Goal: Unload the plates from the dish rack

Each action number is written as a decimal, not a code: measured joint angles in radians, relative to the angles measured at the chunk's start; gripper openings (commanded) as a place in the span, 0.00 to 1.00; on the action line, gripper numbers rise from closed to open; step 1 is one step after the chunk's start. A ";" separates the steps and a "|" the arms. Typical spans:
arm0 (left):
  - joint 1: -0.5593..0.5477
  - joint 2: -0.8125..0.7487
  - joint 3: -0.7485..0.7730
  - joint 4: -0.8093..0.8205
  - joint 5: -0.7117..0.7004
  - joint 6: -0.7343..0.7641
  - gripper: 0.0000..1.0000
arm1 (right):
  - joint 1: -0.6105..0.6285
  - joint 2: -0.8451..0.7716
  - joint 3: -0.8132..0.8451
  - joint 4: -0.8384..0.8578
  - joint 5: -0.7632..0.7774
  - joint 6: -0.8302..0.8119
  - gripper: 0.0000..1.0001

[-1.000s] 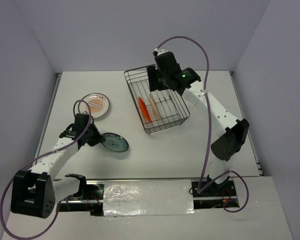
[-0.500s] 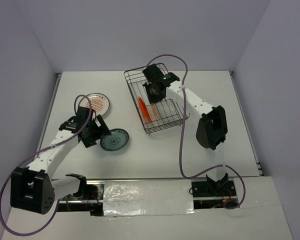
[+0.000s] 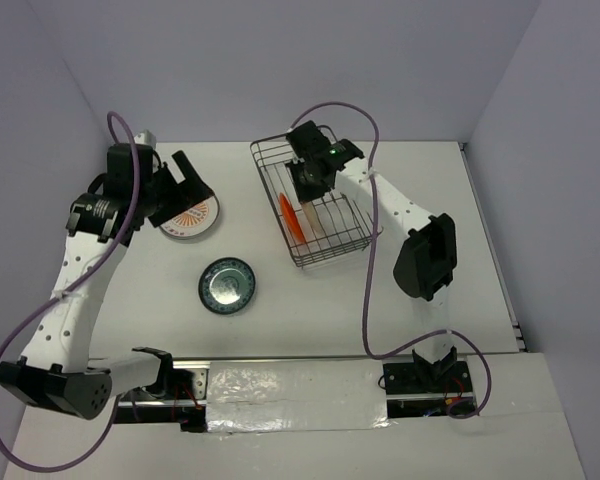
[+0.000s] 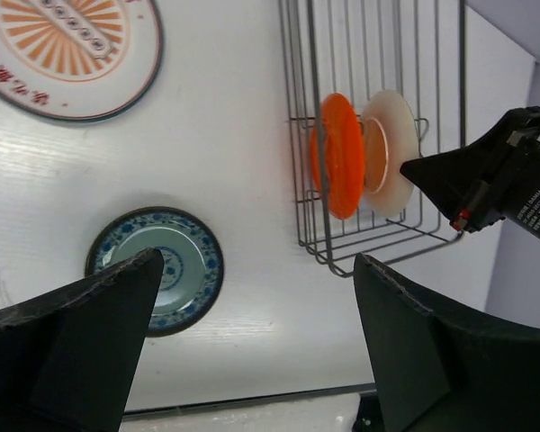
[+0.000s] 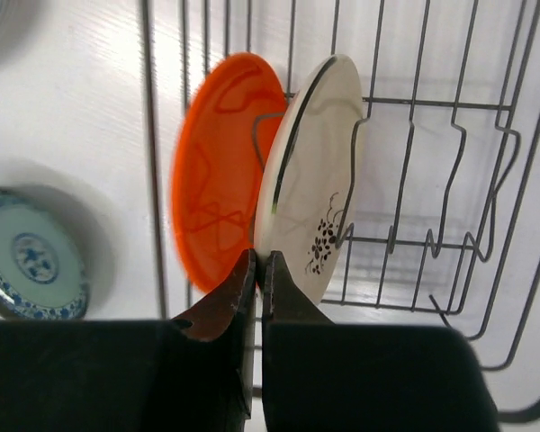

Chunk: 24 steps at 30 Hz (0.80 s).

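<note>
The dish rack (image 3: 325, 250) stands at the back middle of the table. Two plates stand upright in it, one solid orange-red (image 5: 218, 171) and one white with a small dark flower print (image 5: 319, 171). My right gripper (image 5: 259, 261) reaches down into the rack and is shut on the near rim of the white plate (image 3: 306, 212); the orange plate (image 3: 288, 220) is just to its left. My left gripper (image 3: 185, 185) hangs open, high over the table's left side, holding nothing. Below it lie a blue-patterned plate (image 4: 175, 270) and an orange-patterned plate (image 4: 67, 54).
The blue plate (image 3: 228, 284) lies flat in front of the rack's left corner. The orange-patterned plate (image 3: 192, 222) lies at the back left, partly under my left gripper. Grey walls close in the table on three sides. The rack's wire dividers (image 5: 450, 189) stand right of the white plate.
My left gripper opened, let go of the blue plate on the table and rose toward the back left. My right gripper dropped into the rack and closed on the white plate's rim.
</note>
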 measured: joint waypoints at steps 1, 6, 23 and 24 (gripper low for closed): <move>0.000 0.016 0.020 0.000 0.020 -0.002 1.00 | 0.000 -0.005 0.023 -0.017 0.000 -0.003 0.00; 0.000 0.124 0.142 -0.004 0.142 -0.038 1.00 | 0.000 -0.122 0.076 -0.040 -0.032 -0.100 0.00; -0.032 0.172 0.035 0.130 0.463 -0.402 0.86 | 0.386 -0.530 -0.307 0.134 -0.048 -0.769 0.00; -0.035 0.171 0.030 0.126 0.462 -0.400 0.83 | 0.399 -0.503 -0.287 0.131 -0.036 -0.782 0.00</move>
